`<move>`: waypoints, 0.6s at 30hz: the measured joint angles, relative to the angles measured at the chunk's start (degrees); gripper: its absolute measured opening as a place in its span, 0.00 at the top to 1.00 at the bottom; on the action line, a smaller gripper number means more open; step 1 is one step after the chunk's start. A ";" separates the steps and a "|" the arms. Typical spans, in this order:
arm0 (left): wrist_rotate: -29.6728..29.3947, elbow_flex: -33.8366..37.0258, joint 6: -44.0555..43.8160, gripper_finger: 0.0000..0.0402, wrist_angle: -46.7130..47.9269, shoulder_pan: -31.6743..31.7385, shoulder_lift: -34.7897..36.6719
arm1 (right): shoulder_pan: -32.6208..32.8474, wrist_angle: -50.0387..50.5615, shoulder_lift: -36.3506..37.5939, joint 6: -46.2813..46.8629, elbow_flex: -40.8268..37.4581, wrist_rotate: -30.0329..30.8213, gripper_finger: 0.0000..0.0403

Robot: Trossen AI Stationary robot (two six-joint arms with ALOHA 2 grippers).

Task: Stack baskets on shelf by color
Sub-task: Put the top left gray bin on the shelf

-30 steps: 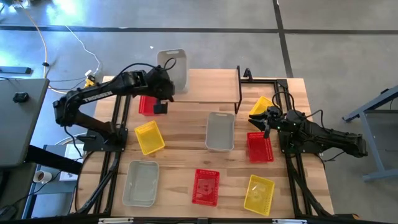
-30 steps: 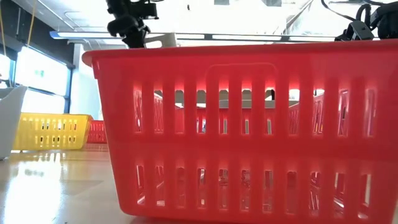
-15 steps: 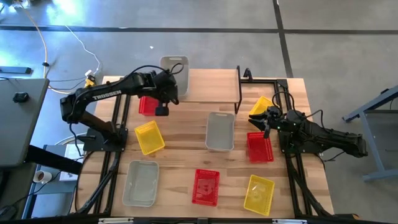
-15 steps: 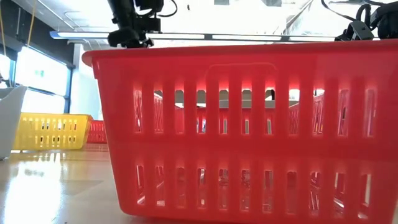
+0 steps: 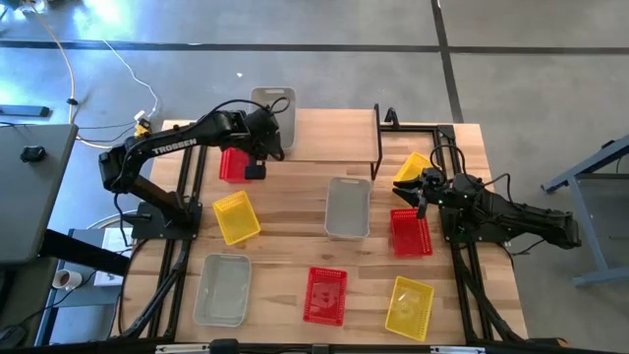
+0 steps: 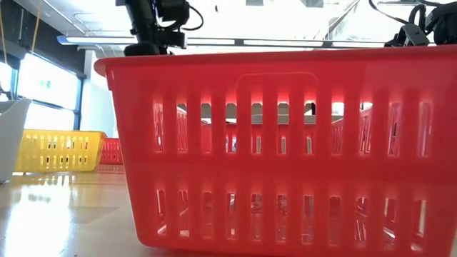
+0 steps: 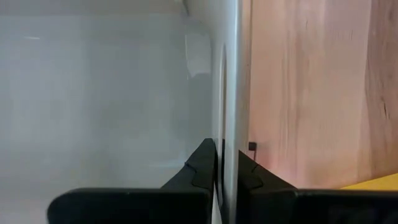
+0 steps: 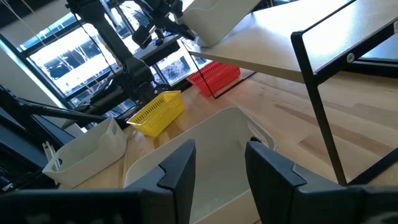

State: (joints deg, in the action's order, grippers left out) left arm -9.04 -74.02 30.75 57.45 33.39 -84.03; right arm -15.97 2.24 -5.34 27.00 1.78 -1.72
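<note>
High view shows the left gripper [image 5: 267, 131] clamped on a grey basket [image 5: 278, 110] at 11 o'clock, half-hiding it; right gripper [image 5: 411, 186] gapes empty.

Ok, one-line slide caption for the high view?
Left hand grips pale grey plastic basket at the wooden shelf's edge; right hand waits.

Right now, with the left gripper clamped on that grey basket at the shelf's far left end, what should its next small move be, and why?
Probably slide the grey basket further onto the shelf before releasing. The left gripper is shut on its wall, and from above the basket overhangs the shelf's back-left corner; in the right wrist view it sits tilted. The right gripper waits open facing another grey basket.
</note>
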 joint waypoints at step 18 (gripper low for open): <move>-0.04 -0.51 -0.10 0.98 -0.21 -0.03 -0.20 | 0.00 0.00 0.00 0.00 0.00 0.02 0.69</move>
State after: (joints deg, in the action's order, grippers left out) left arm -9.07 -74.53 30.65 57.25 33.35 -84.23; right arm -15.97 2.24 -5.34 27.00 1.78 -1.70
